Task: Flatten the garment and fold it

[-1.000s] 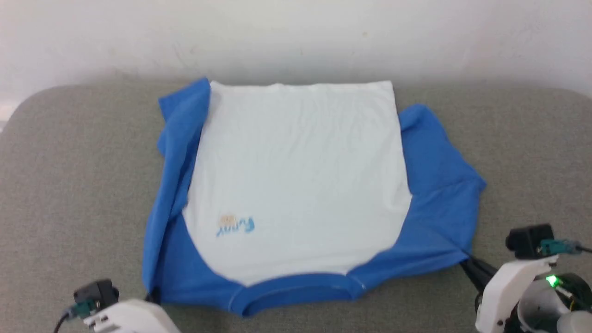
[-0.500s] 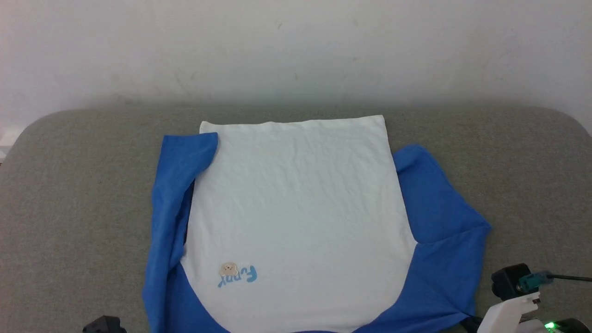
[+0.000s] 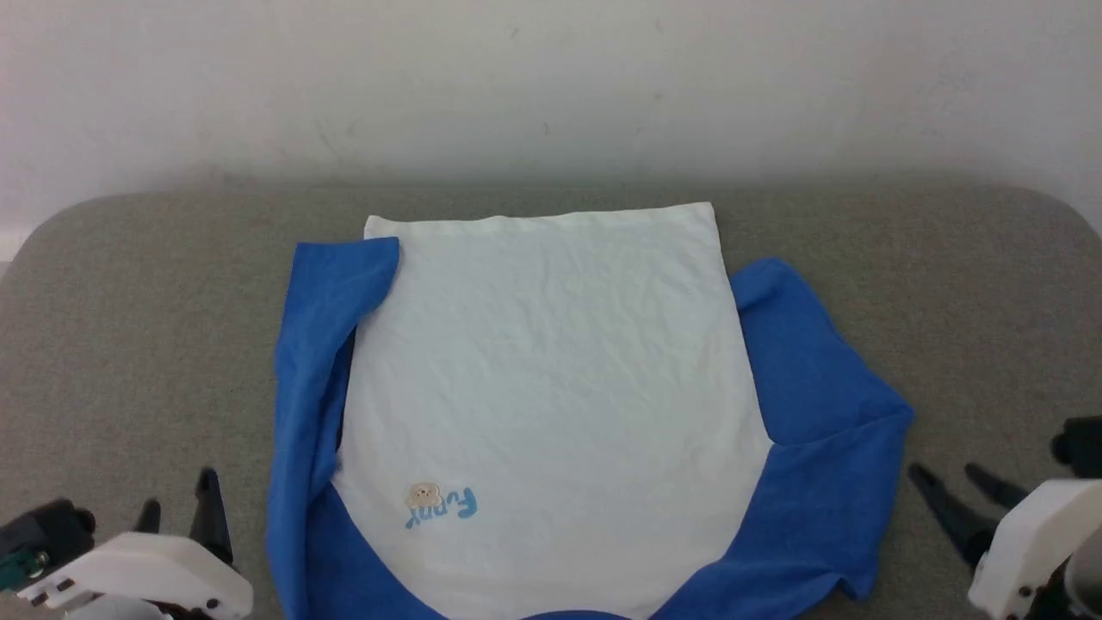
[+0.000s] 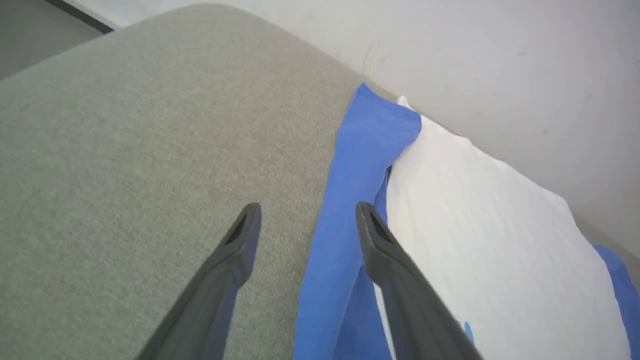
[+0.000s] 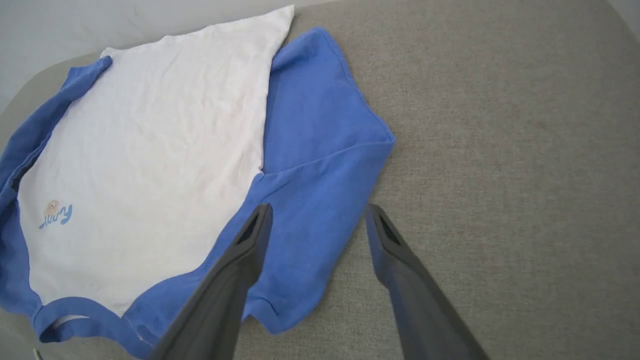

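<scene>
The garment (image 3: 551,387) lies spread on the grey padded table (image 3: 129,344), white body up, hem at the far side, collar toward me. Its left blue sleeve (image 3: 318,344) is folded in along the body; the right blue sleeve (image 3: 818,413) spreads outward. The small print (image 3: 441,503) sits near the front left. My left gripper (image 3: 178,504) stands open just left of the garment, holding nothing; in the left wrist view its open fingers (image 4: 240,250) frame the blue sleeve edge (image 4: 350,190). My right gripper (image 3: 945,474) is open, right of the sleeve, above the bare table.
A pale wall (image 3: 551,86) rises right behind the table's far edge. The table has rounded far corners (image 3: 52,232). Bare grey surface stretches on both sides of the garment (image 5: 500,150).
Both grippers have opened and let go of the garment's near corners, and now stand beside it. The head camera has shifted, so the whole picture sits differently.
</scene>
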You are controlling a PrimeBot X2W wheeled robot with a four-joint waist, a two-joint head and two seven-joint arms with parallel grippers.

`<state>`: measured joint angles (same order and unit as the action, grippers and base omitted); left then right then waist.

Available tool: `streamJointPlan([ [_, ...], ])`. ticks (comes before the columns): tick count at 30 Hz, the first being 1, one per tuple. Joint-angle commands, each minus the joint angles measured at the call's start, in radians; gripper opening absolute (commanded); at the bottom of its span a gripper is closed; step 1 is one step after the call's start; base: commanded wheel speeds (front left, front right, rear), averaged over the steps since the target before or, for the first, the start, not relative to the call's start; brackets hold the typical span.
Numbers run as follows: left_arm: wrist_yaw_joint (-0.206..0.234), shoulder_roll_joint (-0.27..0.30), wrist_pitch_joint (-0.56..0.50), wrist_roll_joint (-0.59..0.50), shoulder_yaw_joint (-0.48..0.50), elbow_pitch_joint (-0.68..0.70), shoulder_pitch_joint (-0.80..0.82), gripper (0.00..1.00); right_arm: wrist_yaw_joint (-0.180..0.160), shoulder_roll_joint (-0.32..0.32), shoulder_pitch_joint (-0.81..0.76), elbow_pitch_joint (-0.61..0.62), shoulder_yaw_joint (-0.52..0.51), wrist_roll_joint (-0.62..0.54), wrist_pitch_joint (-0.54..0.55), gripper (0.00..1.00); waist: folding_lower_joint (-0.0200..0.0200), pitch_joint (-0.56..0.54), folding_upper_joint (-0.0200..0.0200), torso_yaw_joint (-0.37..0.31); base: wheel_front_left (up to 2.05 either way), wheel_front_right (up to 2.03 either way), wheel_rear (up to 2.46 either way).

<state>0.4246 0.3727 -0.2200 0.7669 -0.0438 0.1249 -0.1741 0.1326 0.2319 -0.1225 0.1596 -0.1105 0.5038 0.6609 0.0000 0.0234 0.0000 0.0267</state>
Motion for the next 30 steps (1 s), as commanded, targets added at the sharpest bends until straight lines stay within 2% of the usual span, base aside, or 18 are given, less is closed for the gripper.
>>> streamJointPlan([
  [1,-0.015,-0.003,0.067,-0.024,0.018,0.024,0.036,1.00,-0.002,-0.018,0.042,0.018,-0.046,-0.015,-0.004,1.00,0.0000,0.016,0.0000,0.000,0.00,0.00,0.00],
  [4,-0.070,-0.003,0.213,-0.075,0.025,0.031,0.078,1.00,-0.002,-0.060,0.146,0.013,-0.129,-0.074,-0.052,1.00,0.0000,0.045,0.0000,-0.001,0.00,0.00,0.00],
  [7,-0.143,-0.010,0.379,-0.134,0.006,0.007,0.130,1.00,-0.002,-0.100,0.271,-0.044,-0.165,-0.126,-0.097,1.00,0.0000,0.085,0.0000,0.005,0.00,0.00,0.00],
  [10,-0.189,-0.025,0.462,-0.193,-0.011,-0.033,0.181,1.00,-0.002,-0.105,0.402,-0.131,-0.165,-0.181,-0.119,1.00,0.0000,0.135,0.0000,0.015,0.00,0.00,0.00],
  [14,-0.220,-0.069,0.480,-0.261,-0.006,-0.052,0.242,1.00,-0.002,-0.068,0.575,-0.271,-0.104,-0.238,-0.087,1.00,0.0000,0.211,0.0000,0.032,0.00,0.00,0.00],
  [20,-0.267,-0.139,0.481,-0.334,0.035,-0.051,0.297,1.00,-0.002,0.018,0.809,-0.471,0.051,-0.306,0.013,1.00,0.0000,0.309,0.0000,0.060,0.00,0.00,0.00],
  [26,-0.315,-0.195,0.482,-0.375,0.062,-0.064,0.339,1.00,-0.002,0.094,0.957,-0.618,0.246,-0.336,0.132,1.00,0.0000,0.376,0.0000,0.090,0.00,0.00,0.00],
  [30,-0.343,-0.227,0.482,-0.393,0.079,-0.077,0.361,1.00,-0.002,0.120,1.017,-0.679,0.339,-0.316,0.174,1.00,0.0000,0.403,0.0000,0.106,0.00,0.00,0.00],
])
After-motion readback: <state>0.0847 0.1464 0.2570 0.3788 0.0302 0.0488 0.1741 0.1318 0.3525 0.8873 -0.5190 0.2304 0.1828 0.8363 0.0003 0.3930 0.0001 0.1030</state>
